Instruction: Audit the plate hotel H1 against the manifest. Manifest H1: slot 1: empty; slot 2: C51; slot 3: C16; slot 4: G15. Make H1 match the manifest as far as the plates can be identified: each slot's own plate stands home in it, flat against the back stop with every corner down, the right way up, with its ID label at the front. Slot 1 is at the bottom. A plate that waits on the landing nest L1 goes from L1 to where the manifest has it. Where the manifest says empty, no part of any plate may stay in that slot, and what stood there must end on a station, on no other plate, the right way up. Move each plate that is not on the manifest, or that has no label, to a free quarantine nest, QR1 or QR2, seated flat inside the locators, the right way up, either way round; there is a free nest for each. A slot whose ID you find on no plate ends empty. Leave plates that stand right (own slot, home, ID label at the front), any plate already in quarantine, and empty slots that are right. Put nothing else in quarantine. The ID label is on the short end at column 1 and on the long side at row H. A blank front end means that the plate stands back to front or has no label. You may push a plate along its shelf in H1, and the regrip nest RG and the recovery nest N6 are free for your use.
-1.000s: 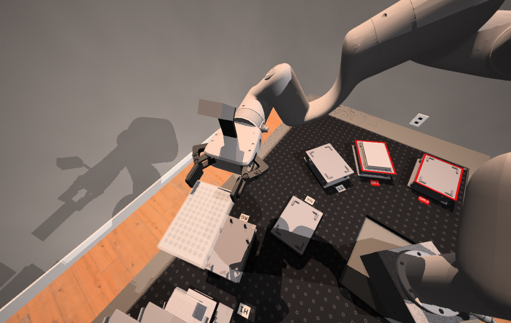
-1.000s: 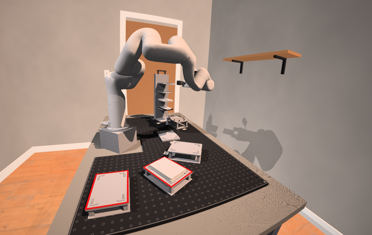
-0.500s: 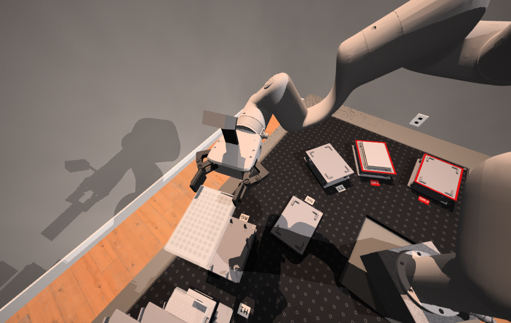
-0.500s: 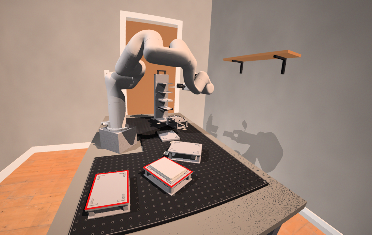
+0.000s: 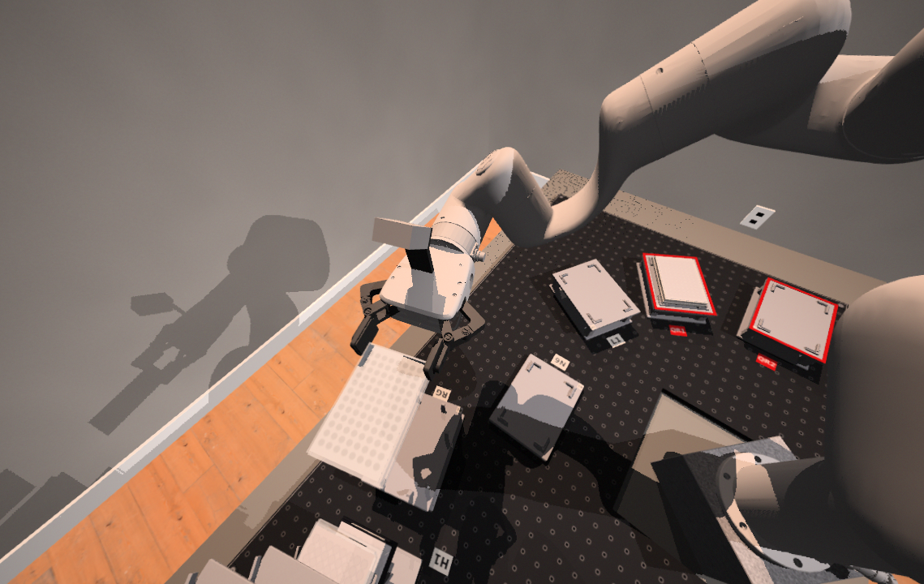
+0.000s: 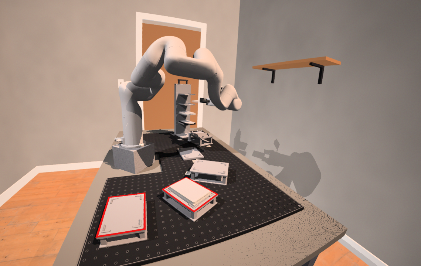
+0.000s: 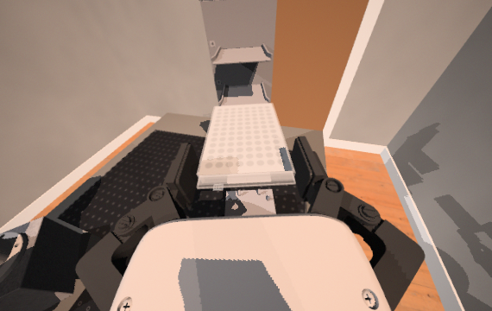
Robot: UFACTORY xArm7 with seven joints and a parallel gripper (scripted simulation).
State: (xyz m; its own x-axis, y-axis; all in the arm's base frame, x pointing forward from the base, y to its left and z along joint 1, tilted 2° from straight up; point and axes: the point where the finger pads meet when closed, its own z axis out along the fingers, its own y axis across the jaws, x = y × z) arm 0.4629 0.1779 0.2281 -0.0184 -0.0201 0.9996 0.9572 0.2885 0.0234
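Observation:
My gripper (image 5: pixel 397 354) is shut on the short end of a white well plate (image 5: pixel 367 417) and holds it level in the air, wells up, over the outer edge of the regrip nest RG (image 5: pixel 425 450). In the wrist view the plate (image 7: pixel 243 144) reaches out from my fingers toward the plate hotel H1 (image 7: pixel 241 56), whose shelves stand straight ahead. I cannot read an ID on the plate. H1 also shows at the table's far end in the exterior view (image 6: pixel 183 109), with a dark plate on a low shelf.
Recovery nest N6 (image 5: pixel 536 406) and landing nest L1 (image 5: pixel 594 298) stand bare. Red-framed QR1 (image 5: pixel 676 283) carries a plate; red-framed QR2 (image 5: pixel 792 319) is bare. The arm's base (image 6: pixel 132 155) stands at the table's left side. The table edge and the wall run close to my gripper.

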